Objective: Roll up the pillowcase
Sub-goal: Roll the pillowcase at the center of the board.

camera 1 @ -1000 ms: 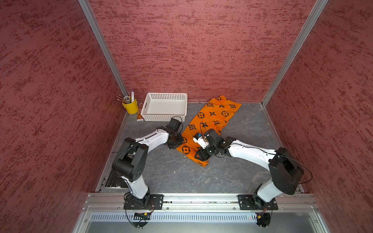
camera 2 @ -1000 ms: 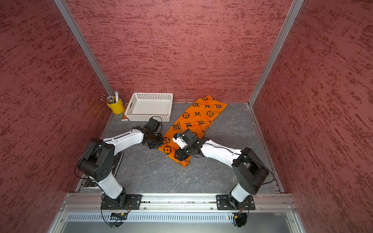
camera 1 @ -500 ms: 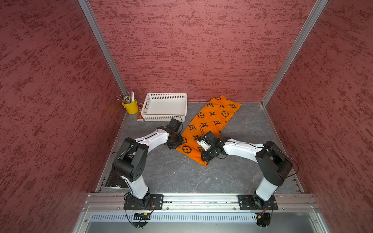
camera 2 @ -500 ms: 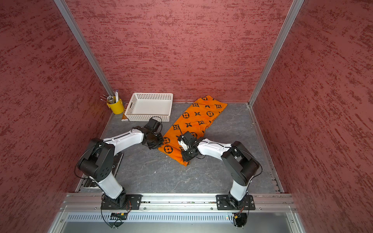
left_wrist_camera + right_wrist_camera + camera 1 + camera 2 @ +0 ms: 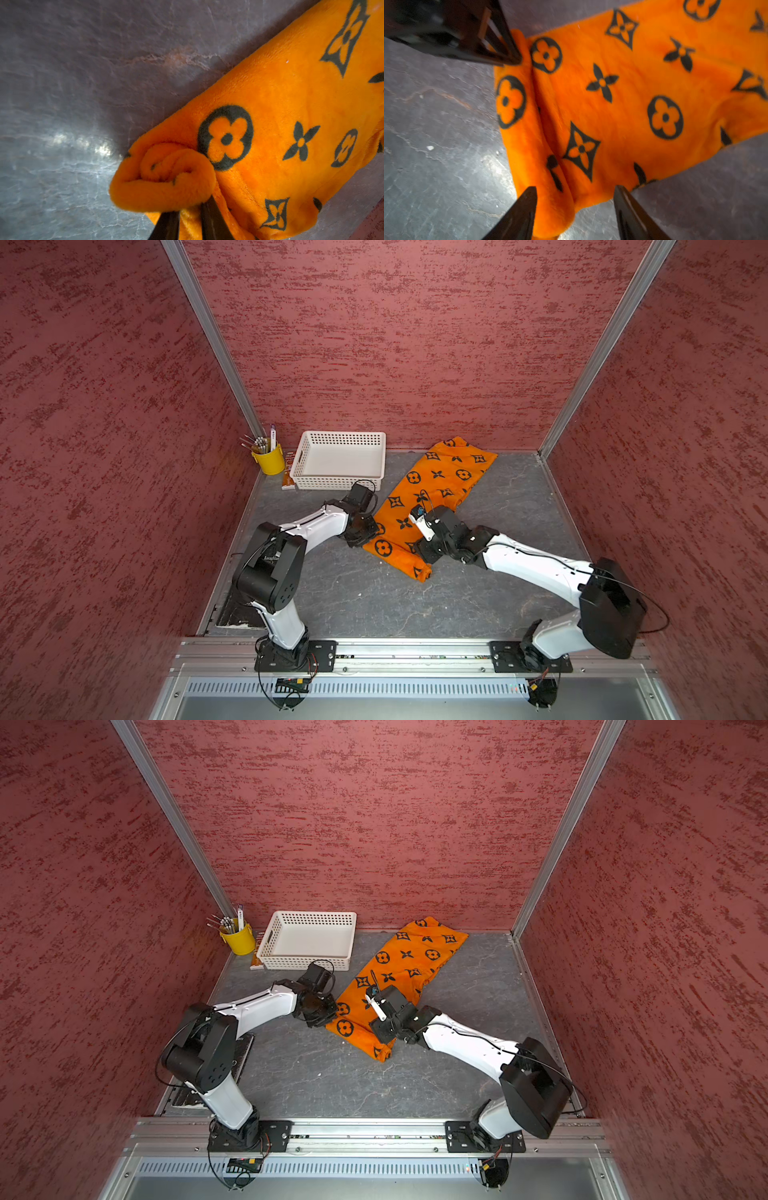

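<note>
We're looking at the pillowcase (image 5: 432,485) lying slantwise on the grey counter (image 5: 374,605). Its far end is up against the back wall beside the white basket (image 5: 332,482), and its near end sits between the two arms.

The rolling has begun, we'd say, but only just. A tight roll (image 5: 164,178) runs across the near edge, with a couple of turns showing in the spiral at its end in the left wrist view. Beyond that the great bulk of the cloth lies flat and unrolled, with some wrinkling along the side nearer the right arm. By our reckoning it's an early stage, with most of the work to come.

The left hand (image 5: 187,209) is clenched on one end of the roll, plush fabric pinched between its fingers (image 5: 214,220). The right hand (image 5: 575,193) is at the opposite end and released. Its fingers (image 5: 519,216) are spread wide either side of the roll, gripping nothing that we can see, though that picture is blurred.

Now the count:
- One pillowcase, with one roll started on it.
- Two hands, one at each end of the roll.
- One white basket, with nothing in it that we can see.
- One yellow cup (image 5: 270,462) in the corner, holding a bunch of pens (image 5: 259,441) too small to number.
- One flat brownish packet (image 5: 288,480) between cup and basket; we can't tell what it is.
</note>
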`<state>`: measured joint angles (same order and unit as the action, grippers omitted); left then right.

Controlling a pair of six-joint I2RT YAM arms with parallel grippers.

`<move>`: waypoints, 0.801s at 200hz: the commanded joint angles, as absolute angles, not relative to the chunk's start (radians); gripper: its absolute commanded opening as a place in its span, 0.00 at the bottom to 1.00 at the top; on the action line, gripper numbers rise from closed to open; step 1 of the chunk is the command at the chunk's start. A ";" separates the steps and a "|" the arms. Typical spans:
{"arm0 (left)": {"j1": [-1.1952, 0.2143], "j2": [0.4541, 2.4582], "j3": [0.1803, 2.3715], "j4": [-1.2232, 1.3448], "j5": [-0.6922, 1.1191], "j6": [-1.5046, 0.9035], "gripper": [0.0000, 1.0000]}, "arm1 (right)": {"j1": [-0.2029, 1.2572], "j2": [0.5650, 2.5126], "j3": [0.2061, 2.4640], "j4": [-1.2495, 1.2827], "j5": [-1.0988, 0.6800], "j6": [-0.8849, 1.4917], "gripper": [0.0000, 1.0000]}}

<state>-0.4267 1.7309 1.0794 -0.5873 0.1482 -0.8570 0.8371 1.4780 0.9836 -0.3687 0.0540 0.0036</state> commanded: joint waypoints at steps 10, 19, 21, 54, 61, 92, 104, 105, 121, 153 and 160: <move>-0.430 1.752 1.087 -0.595 0.157 -0.872 0.22 | 0.950 1.595 1.020 -0.241 0.111 -0.144 0.72; -0.430 1.752 1.084 -0.594 0.162 -0.877 0.22 | 0.977 1.637 1.034 -0.202 0.125 -0.181 0.73; -0.429 1.753 1.084 -0.593 0.164 -0.877 0.22 | 0.984 1.645 1.037 -0.193 0.127 -0.189 0.74; -0.422 1.751 1.074 -0.589 0.176 -0.884 0.22 | 1.045 1.780 1.077 -0.045 0.167 -0.323 0.76; -0.421 1.752 1.074 -0.588 0.179 -0.883 0.22 | 1.051 1.807 1.088 -0.022 0.180 -0.343 0.76; -0.417 1.750 1.071 -0.591 0.184 -0.880 0.23 | 1.054 1.896 1.126 0.010 0.245 -0.410 0.75; -0.414 1.749 1.069 -0.591 0.184 -0.881 0.23 | 1.054 1.918 1.127 0.020 0.281 -0.420 0.75; -0.414 1.749 1.069 -0.591 0.185 -0.881 0.23 | 1.055 1.919 1.127 0.021 0.282 -0.420 0.74; -0.411 1.746 1.067 -0.591 0.184 -0.880 0.22 | 1.053 1.927 1.117 0.028 0.315 -0.418 0.75; -0.407 1.747 1.067 -0.586 0.189 -0.879 0.23 | 1.054 1.895 1.067 0.014 0.341 -0.407 0.75; -0.407 1.747 1.067 -0.586 0.190 -0.878 0.23 | 1.054 1.884 1.052 0.012 0.345 -0.403 0.75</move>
<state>-0.4114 1.7317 1.0790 -0.5827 0.1822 -0.8791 1.0531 1.9205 1.0935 -0.0105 0.2848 -0.3988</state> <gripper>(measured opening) 0.225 0.749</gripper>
